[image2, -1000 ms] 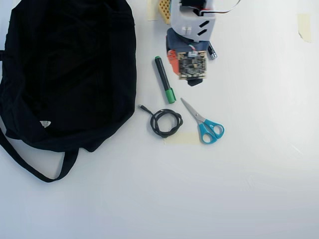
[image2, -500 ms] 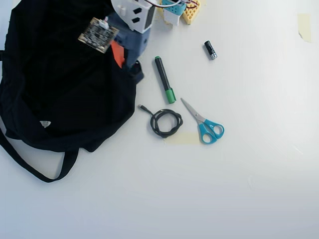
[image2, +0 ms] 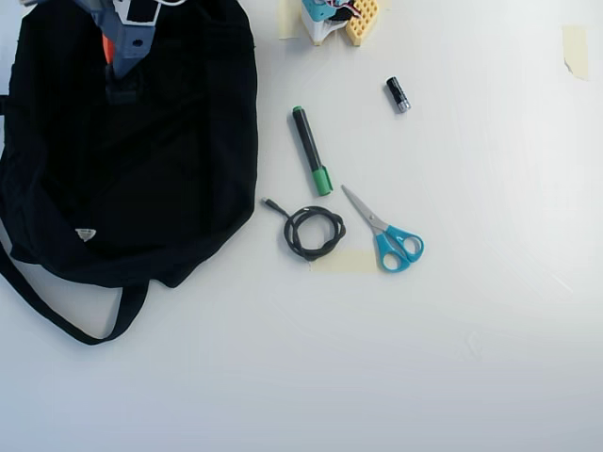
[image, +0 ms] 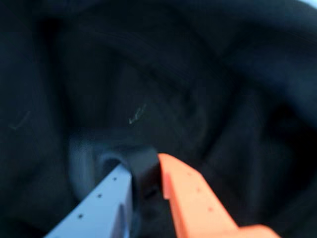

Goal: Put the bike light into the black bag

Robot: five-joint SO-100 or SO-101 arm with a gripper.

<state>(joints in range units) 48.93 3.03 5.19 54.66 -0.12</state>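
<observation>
The black bag (image2: 141, 160) lies flat at the left of the overhead view, with its strap (image2: 57, 315) looping out at the lower left. My gripper (image2: 119, 68) hangs over the bag's upper part. In the wrist view the gripper (image: 146, 171) is shut on the bike light (image: 126, 157), a small black block with a rounded loop. The light is pinched between the grey finger (image: 106, 198) and the orange finger (image: 190, 198). Dark, blurred bag fabric (image: 198, 74) fills everything behind them. In the overhead view the light is hard to pick out against the black fabric.
On the white table to the right of the bag lie a green-capped marker (image2: 310, 151), a coiled black cable (image2: 314, 233), blue-handled scissors (image2: 388, 235) and a short black cylinder (image2: 398, 95). The arm's base (image2: 334, 17) stands at the top edge.
The arm has swung left, from the table beside the marker to over the bag's upper left part. It carried the bike light along.
</observation>
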